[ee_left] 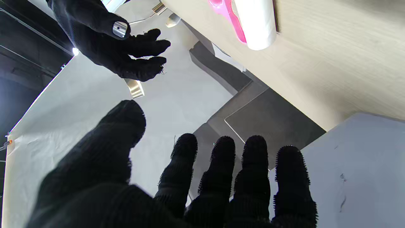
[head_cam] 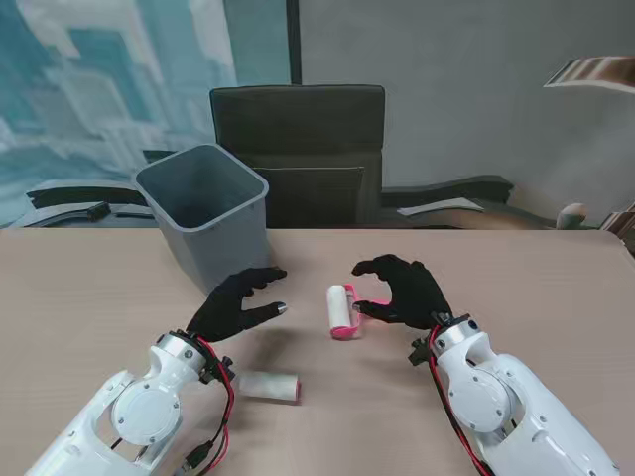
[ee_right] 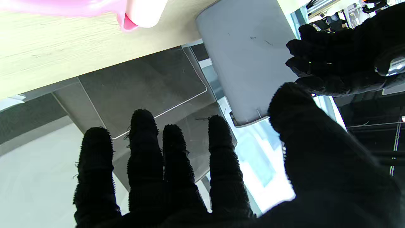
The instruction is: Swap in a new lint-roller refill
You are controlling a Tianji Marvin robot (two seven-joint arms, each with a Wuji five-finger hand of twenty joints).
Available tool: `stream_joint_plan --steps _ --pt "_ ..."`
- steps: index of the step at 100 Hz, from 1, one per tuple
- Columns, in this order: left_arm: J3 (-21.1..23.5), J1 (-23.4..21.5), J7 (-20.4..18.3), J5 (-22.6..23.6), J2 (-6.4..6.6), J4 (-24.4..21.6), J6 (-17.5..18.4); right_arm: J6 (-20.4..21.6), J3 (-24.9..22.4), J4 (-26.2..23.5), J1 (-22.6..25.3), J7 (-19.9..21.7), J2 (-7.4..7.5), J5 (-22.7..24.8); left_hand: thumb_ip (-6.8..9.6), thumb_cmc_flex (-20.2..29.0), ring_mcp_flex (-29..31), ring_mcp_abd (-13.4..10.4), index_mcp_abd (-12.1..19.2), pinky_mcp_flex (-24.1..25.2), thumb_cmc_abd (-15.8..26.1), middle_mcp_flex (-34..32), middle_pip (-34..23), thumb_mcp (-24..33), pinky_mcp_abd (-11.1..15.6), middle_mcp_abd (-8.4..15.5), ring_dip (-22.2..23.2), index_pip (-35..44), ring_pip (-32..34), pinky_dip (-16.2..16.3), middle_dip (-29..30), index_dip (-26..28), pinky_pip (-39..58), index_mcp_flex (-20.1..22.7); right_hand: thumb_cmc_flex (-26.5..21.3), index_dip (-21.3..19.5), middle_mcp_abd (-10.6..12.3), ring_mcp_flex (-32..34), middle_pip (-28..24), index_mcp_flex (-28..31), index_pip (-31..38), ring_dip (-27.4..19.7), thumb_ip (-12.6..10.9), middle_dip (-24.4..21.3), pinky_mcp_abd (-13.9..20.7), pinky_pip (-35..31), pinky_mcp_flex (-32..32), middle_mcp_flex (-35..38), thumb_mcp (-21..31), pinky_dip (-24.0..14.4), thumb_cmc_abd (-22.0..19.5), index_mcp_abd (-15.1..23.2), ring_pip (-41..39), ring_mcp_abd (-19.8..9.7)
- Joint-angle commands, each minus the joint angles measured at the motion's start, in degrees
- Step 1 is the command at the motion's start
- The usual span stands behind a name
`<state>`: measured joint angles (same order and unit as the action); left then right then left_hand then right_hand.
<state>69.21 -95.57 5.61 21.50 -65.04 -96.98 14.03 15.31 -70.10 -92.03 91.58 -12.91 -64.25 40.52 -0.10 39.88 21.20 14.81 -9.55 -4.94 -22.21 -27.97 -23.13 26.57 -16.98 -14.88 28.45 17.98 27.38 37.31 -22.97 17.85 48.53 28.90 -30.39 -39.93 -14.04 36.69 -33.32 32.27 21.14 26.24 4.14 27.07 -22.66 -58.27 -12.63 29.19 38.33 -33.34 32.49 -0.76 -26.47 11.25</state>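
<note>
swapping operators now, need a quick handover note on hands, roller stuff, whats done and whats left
Left hand: open, holds nothing, over the table by the grey bin.
Right hand: open, holds nothing, just right of the pink lint roller.
Lint roller lies on the table between the hands, white roll on it.
Spare refill roll lies nearer to me, by the left wrist.
Done: nothing visible.
Left: the whole swap.

Overhead stand view; two close wrist views.

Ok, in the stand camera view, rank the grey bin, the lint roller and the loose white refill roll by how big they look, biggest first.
1. Grey bin, largest by far.
2. Lint roller with its pink handle.
3. Loose white refill roll.
The last two look close in size, and the refill roll lies nearer to me, so that order is unsure.
</note>
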Motion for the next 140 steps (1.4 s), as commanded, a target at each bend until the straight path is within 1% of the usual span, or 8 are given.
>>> stream_joint_plan --steps 1,18,31,54,69,88,122,140 --pt "0.2 -0.4 -0.7 0.2 -0.13 -0.2 0.1 0.2 0.2 -0.1 -0.2 0.6 -0.07 0.2 -0.91 -1.0 0.0 -1.0 1.0 0.0 -2.7 -0.2 0.1 1.5 1.6 0.9 0.3 -0.8 -0.1 1.3 0.9 0.7 -1.1 0.4 0.1 -0.5 1.0 0.5 -0.4 0.7 0.3 0.2 -1.0 0.5 0.4 -0.5 -0.2 0.5 1.9 -0.7 0.7 0.5 -0.6 -3.1" --pt "0.6 -0.8 -0.6 0.3 -0.15 -1.0 0.0 0.4 -0.1 -0.8 0.3 0.7 0.0 0.5 -0.88 -0.8 0.3 -0.9 0.9 -0.1 -2.1 -0.6 -0.2 1.2 1.6 0.9 0.7 -0.7 0.5 1.7 0.8 0.8 -0.8 0.6 1.1 -0.3 0.8 0.4 -0.2 0.5 0.1 0.2 -0.7 0.4 0.5 -0.6 0.1 0.4 1.5 -0.7 -1.2 0.1 -0.6 -2.7" --pt "0.3 -0.7 -0.5 0.3 -0.16 -1.0 0.0 -0.2 -1.4 -2.4 1.9 0.5 0.08 1.2 -0.84 -0.7 0.6 -0.8 0.9 -0.3 -1.9 -1.0 -0.5 1.0 1.5 0.9 1.0 -0.5 0.8 1.8 0.6 0.9 -0.4 0.7 0.8 -0.2 -0.2 2.7 -0.6 0.6 -0.4 2.9 -1.7 0.8 1.8 -4.1 -2.0 1.6 -5.9 -2.2 -9.0 -1.2 -5.0 -2.6" --pt "-0.1 -0.4 -1.0 -0.5 -0.16 -0.9 -0.6 -5.2 -3.8 -6.1 4.7 6.7 0.91 0.6 -0.78 -0.3 1.0 -0.7 0.7 -0.5 -1.4 -1.5 -0.8 0.5 1.4 0.9 1.3 -0.3 1.3 2.1 0.4 1.0 0.0 0.9 0.7 -0.3 -1.5 3.7 -0.7 1.8 -0.8 4.7 -2.4 1.6 1.3 -6.0 -1.4 3.8 -10.6 -3.3 -13.8 -3.4 -8.1 -1.0" --pt "-0.6 0.3 -1.7 -1.4 -0.14 -0.2 -0.7 -9.8 -3.7 -5.8 4.3 10.0 1.76 4.5 -0.72 -0.1 1.1 -0.6 0.7 -0.5 -1.1 -1.7 -0.9 0.1 1.3 0.9 1.4 -0.2 1.5 2.2 0.3 1.0 0.3 1.0 0.8 -0.3 -1.7 3.3 -0.4 2.9 -0.8 4.7 -2.6 1.8 0.0 -4.9 0.1 4.6 -11.5 -3.2 -14.2 -5.1 -7.9 0.0" --pt "-0.8 0.6 -2.4 -2.1 -0.1 0.2 -1.5 -14.2 -0.3 -1.1 -0.1 11.4 2.25 7.5 -0.63 0.2 1.4 -0.6 0.5 -0.6 -0.8 -2.0 -1.0 -0.4 1.5 0.8 1.5 -0.1 1.6 2.2 0.2 1.1 0.5 1.1 0.9 -0.4 -1.6 2.4 -0.4 3.8 -0.9 4.3 -2.8 2.1 -0.3 -3.4 1.2 4.9 -11.7 -3.0 -14.3 -5.8 -6.7 -0.1" --pt "-1.0 0.9 -2.6 -2.9 -0.18 0.2 -3.0 -17.9 8.2 10.2 -9.6 8.1 1.1 3.6 -0.46 0.7 1.8 -0.3 0.3 -0.8 -0.1 -2.6 -1.4 -1.2 1.5 0.8 1.7 0.0 2.1 2.3 0.1 1.1 1.1 1.4 2.2 -1.4 -1.7 -0.1 -1.9 3.9 -0.3 3.7 -2.7 2.8 0.9 -3.7 2.0 3.0 -12.1 -3.8 -16.3 -5.8 -6.0 -0.3" --pt "-0.4 0.4 -2.7 -2.7 -0.12 -0.2 -2.7 -19.9 10.9 12.4 -12.0 7.7 0.43 0.9 -0.36 0.9 2.2 -0.3 0.2 -1.0 0.1 -3.0 -1.6 -1.6 1.4 0.8 1.9 0.1 2.5 2.3 0.0 1.1 1.3 1.6 2.6 -1.7 -1.9 0.0 -2.6 4.5 0.0 4.0 -2.6 2.9 0.9 -4.6 2.1 3.4 -12.5 -4.2 -16.8 -6.2 -7.1 -0.2"
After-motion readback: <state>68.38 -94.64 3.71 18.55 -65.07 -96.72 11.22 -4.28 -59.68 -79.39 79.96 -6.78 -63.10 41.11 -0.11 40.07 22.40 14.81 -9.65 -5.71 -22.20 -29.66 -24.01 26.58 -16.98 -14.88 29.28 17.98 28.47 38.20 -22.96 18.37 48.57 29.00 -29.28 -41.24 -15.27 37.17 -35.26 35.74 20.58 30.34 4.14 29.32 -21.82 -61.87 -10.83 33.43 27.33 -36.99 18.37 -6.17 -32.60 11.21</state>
